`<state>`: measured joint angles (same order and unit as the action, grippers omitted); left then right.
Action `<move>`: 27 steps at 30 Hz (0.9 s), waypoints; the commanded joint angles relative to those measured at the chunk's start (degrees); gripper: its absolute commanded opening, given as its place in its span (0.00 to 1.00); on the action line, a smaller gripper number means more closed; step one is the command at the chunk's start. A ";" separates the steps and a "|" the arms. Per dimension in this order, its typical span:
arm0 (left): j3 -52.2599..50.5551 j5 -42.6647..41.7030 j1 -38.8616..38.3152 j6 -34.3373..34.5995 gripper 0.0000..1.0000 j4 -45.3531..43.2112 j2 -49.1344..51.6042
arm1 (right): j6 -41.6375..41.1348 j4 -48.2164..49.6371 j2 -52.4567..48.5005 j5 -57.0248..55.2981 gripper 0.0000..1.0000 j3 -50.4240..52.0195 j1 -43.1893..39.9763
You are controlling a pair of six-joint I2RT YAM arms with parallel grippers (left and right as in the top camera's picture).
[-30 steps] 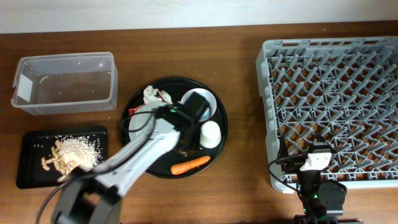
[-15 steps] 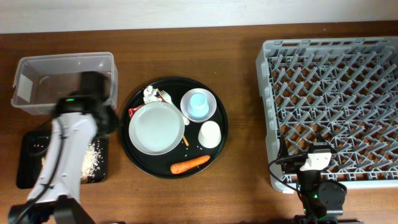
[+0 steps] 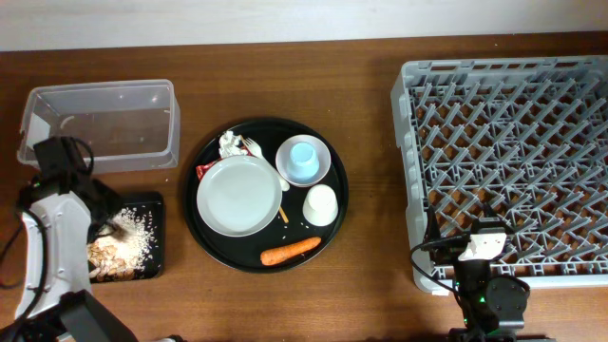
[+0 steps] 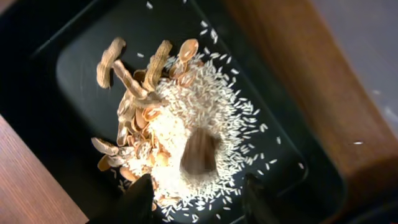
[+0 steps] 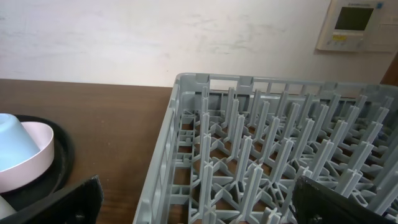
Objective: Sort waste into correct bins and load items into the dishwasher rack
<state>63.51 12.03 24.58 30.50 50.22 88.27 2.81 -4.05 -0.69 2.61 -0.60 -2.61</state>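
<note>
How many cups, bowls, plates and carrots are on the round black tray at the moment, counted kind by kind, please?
Cups: 2, the light blue cup and the white cup
Bowls: 1, the white bowl
Plates: 1, the grey plate
Carrots: 1, the carrot
Total: 5

White rice (image 4: 208, 102), beige strips (image 4: 134, 84), brown lump (image 4: 199, 152) in black tray (image 4: 68, 56)

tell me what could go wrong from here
The brown lump looks blurred over the rice in the black tray; landing could scatter grains past the rim.
The blue cup sits inside the bowl; lifting the bowl first may tip it.
The carrot lies near the round tray's edge and could roll off.
</note>
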 commanded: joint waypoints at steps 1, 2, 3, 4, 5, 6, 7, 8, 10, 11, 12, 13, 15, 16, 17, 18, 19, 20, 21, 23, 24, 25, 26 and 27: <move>-0.92 -0.48 0.24 0.35 0.46 -0.50 -0.96 | -0.04 -0.28 0.37 -0.28 0.99 0.28 -0.42; -0.92 -0.63 0.24 0.35 0.46 -0.46 -0.96 | -0.04 -0.28 0.37 -0.28 0.99 0.28 -0.42; -0.92 -0.90 0.24 0.35 0.46 -0.37 -0.96 | -0.04 -0.28 0.37 -0.28 0.99 0.28 -0.42; -0.92 -1.70 0.24 0.33 0.46 -0.26 -0.98 | -0.04 -0.28 0.37 -0.28 0.98 0.28 -0.42; -0.90 -2.69 0.24 0.31 0.46 -0.09 -0.98 | -0.04 -0.28 0.37 -0.28 0.99 0.28 -0.42; -0.90 -3.56 0.24 0.24 0.46 0.15 -0.98 | -0.04 -0.28 0.37 -0.28 0.99 0.28 -0.42; -0.90 -4.28 0.20 0.00 0.46 0.37 -1.09 | -0.04 -0.28 0.37 -0.28 0.99 0.28 -0.42; -0.90 -5.81 0.11 -0.90 0.47 0.42 -1.31 | -0.04 -0.28 0.37 -0.28 0.99 0.28 -0.42; -0.87 -10.14 -0.79 -3.41 0.46 0.33 -2.45 | -0.04 -0.28 0.37 -0.28 0.99 0.28 -0.42; -0.79 -12.57 -2.08 -5.25 0.46 0.33 -3.69 | -0.04 -0.28 0.37 -0.28 0.99 0.28 -0.42; -0.79 -14.36 -3.89 -6.91 0.46 0.31 -5.25 | -0.04 -0.28 0.37 -0.28 0.99 0.28 -0.42; -0.79 -15.17 -5.07 -7.98 0.46 0.31 -6.19 | -0.04 -0.28 0.37 -0.28 0.99 0.28 -0.42; -0.79 -18.60 -9.75 -12.09 0.46 0.35 -9.35 | -0.04 -0.28 0.37 -0.28 0.99 0.28 -0.42; -0.79 -20.26 -12.11 -13.29 0.46 0.66 -10.64 | -0.04 -0.28 0.37 -0.28 0.99 0.28 -0.42; -0.79 -21.84 -14.62 -14.05 0.46 1.22 -11.80 | -0.04 -0.28 0.37 -0.28 0.99 0.28 -0.42; -0.79 -23.10 -17.92 -14.16 0.46 2.12 -12.94 | -0.04 -0.28 0.37 -0.28 0.99 0.28 -0.42; -0.79 -24.15 -22.27 -14.19 0.46 2.84 -13.68 | -0.04 -0.28 0.37 -0.28 0.99 0.28 -0.42; -0.79 -24.35 -25.92 -14.38 0.46 3.02 -13.79 | -0.04 -0.28 0.37 -0.28 0.99 0.28 -0.42; -0.81 -24.33 -29.99 -14.95 0.46 3.02 -13.66 | -0.04 -0.28 0.37 -0.28 0.99 0.28 -0.42; -0.81 -24.30 -36.48 -17.57 0.46 2.73 -13.05 | -0.04 -0.28 0.37 -0.28 0.99 0.28 -0.42; -0.81 -24.22 -41.88 -21.24 0.46 2.16 -12.13 | -0.04 -0.28 0.37 -0.28 0.99 0.28 -0.42; -0.81 -23.19 -46.95 -24.48 0.46 1.55 -10.58 | -0.04 -0.28 0.37 -0.28 0.99 0.28 -0.42; -0.81 -21.33 -49.13 -24.61 0.46 1.33 -9.57 | -0.04 -0.28 0.37 -0.28 0.99 0.28 -0.42; -0.83 -19.65 -50.62 -24.61 0.46 1.18 -8.79 | -0.04 -0.28 0.37 -0.28 0.99 0.28 -0.42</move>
<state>62.89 -10.48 -16.84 12.78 52.01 75.81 2.83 -4.05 -0.69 2.61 -0.60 -2.61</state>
